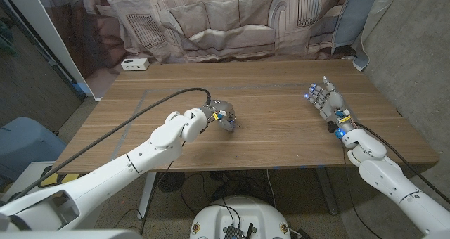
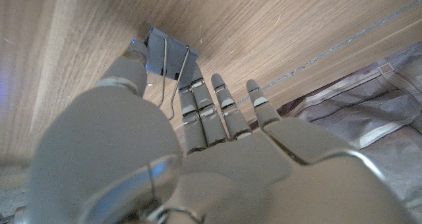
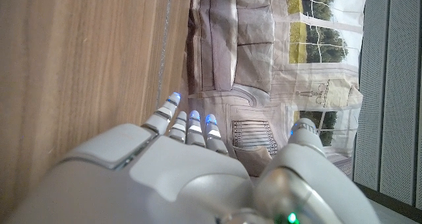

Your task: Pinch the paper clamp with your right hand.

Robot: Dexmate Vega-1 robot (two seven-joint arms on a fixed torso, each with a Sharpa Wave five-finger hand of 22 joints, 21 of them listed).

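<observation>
The paper clamp (image 2: 169, 55) is a dark binder clip with silver wire handles, lying on the wooden table (image 1: 281, 133) near its middle. My left hand (image 1: 220, 117) arches over the clamp (image 1: 233, 125) and pinches it between the thumb (image 2: 129, 68) and a fingertip (image 2: 196, 87), with the other fingers straight beside it. My right hand (image 1: 326, 100) stands far off at the table's right side, fingers spread and pointing away from me, holding nothing. The right hand (image 3: 198, 171) also shows from behind in the right wrist view, next to the bare wood.
A small white box (image 1: 133, 64) sits at the table's back left corner. A printed cloth backdrop (image 1: 232, 21) hangs behind the table. A faint line (image 1: 138, 102) marks the tabletop on the left. A black cable (image 1: 140, 112) runs along my left arm.
</observation>
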